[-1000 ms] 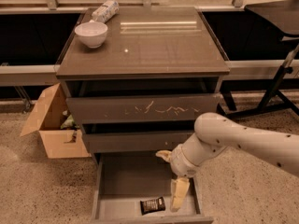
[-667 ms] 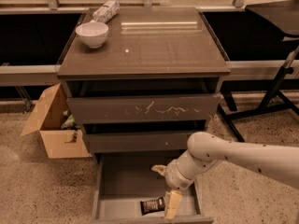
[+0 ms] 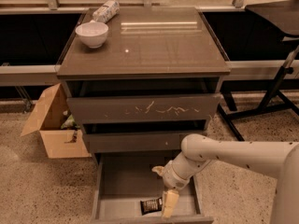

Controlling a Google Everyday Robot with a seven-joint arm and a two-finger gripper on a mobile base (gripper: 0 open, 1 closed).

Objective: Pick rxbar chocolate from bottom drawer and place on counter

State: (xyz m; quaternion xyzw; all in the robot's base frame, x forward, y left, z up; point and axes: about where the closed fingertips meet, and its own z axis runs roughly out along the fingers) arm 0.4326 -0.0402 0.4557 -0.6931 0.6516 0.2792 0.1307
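Note:
The bottom drawer (image 3: 122, 183) is pulled open below the cabinet, its grey floor showing. The rxbar chocolate (image 3: 150, 205), a small dark bar with pale lettering, lies flat near the drawer's front wall. My gripper (image 3: 168, 204) reaches down into the drawer from the right on a white arm. Its cream tip sits right beside the bar's right end, touching or nearly touching it. The counter (image 3: 154, 43) is the glossy grey-brown top of the cabinet, well above the gripper.
A white bowl (image 3: 92, 33) and a white-and-grey packet (image 3: 105, 10) sit at the counter's back left. The scratched drawer front (image 3: 142, 108) and middle drawer overhang the open drawer. An open cardboard box (image 3: 50, 125) stands left; a black stand (image 3: 275, 94) stands right.
My arm has lowered and moved left, deeper into the bottom drawer, bringing the gripper down next to the bar. The bar has not moved.

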